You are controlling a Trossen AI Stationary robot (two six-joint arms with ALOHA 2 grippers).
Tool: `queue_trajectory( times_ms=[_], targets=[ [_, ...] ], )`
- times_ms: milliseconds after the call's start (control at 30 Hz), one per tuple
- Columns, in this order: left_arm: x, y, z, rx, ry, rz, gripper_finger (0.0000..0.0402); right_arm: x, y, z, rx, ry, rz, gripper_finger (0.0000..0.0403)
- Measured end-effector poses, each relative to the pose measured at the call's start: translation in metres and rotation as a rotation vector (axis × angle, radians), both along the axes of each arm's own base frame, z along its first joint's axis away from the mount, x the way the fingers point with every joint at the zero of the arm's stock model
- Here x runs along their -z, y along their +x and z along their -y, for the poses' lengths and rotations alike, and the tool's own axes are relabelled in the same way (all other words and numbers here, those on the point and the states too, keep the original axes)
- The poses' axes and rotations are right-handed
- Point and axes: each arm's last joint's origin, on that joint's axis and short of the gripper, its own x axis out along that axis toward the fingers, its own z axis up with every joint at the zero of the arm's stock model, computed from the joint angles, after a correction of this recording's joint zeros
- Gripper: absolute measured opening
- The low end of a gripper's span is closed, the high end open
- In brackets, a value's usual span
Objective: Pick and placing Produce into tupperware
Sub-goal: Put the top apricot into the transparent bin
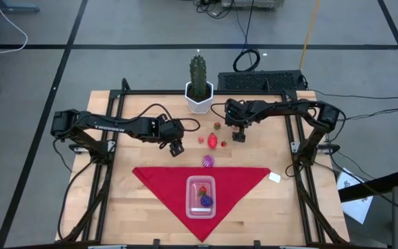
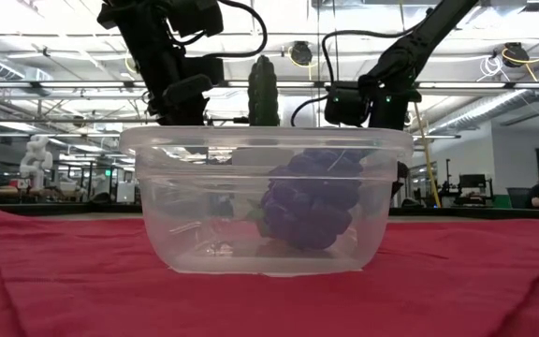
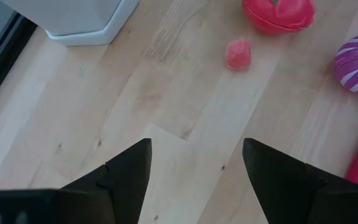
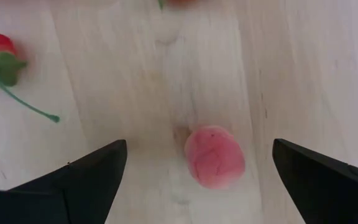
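The clear tupperware (image 1: 200, 196) sits on the red cloth and holds a red piece and a dark purple piece (image 2: 312, 198). On the bare wood beyond it lie a purple-white striped piece (image 1: 208, 162), a red piece (image 1: 213, 142), a small red one (image 1: 202, 139), a small pink one (image 1: 224, 144) and a brownish one (image 1: 217, 126). My right gripper (image 1: 239, 135) is open over the wood; in its wrist view a round pink piece (image 4: 214, 155) lies between its spread fingers (image 4: 199, 145), untouched. My left gripper (image 1: 177, 146) is open (image 3: 194, 146) left of the produce, over bare wood.
A tall green cactus in a white pot (image 1: 200, 86) stands at the far edge between the two arms. The red triangular cloth (image 1: 157, 178) covers the near middle of the table. A small white tag (image 1: 274, 178) lies to its right. A black keyboard (image 1: 261, 81) lies beyond the table.
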Motion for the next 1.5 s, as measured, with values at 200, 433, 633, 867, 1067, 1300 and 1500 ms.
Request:
queue_trajectory(
  times_ms=[200, 433, 633, 867, 1067, 1300, 1500],
  targets=[
    [0.0, 0.0, 0.0, -0.003, -0.005, 0.001, 0.0257, 0.0, -0.001, 0.002, 0.023, 0.003, 0.002, 0.0392],
    [0.0, 0.0, 0.0, -0.003, -0.005, 0.001, 0.0257, 0.0, -0.001, 0.002, 0.033, 0.007, 0.002, 0.0337],
    [0.0, 0.0, 0.0, -0.004, -0.006, 0.002, 0.0257, 0.0, -0.001, 0.002, 0.055, 0.011, 0.007, 0.026],
    [0.0, 0.0, 0.0, -0.005, -0.006, 0.002, 0.0257, 0.0, -0.001, 0.002, 0.058, 0.012, 0.007, 0.0182],
    [0.0, 0.0, 0.0, -0.005, -0.006, 0.002, 0.0257, 0.0, -0.002, 0.0, 0.055, 0.018, -0.004, 0.0126],
    [0.0, 0.0, 0.0, -0.005, -0.006, 0.002, 0.0257, -0.001, 0.0, -0.014, 0.043, 0.042, -0.04, 0.0096],
    [0.0, -0.001, 0.0, -0.003, -0.005, -0.005, 0.0257, -0.019, 0.007, -0.046, -0.002, 0.044, 0.016, 0.0102]
  ],
)
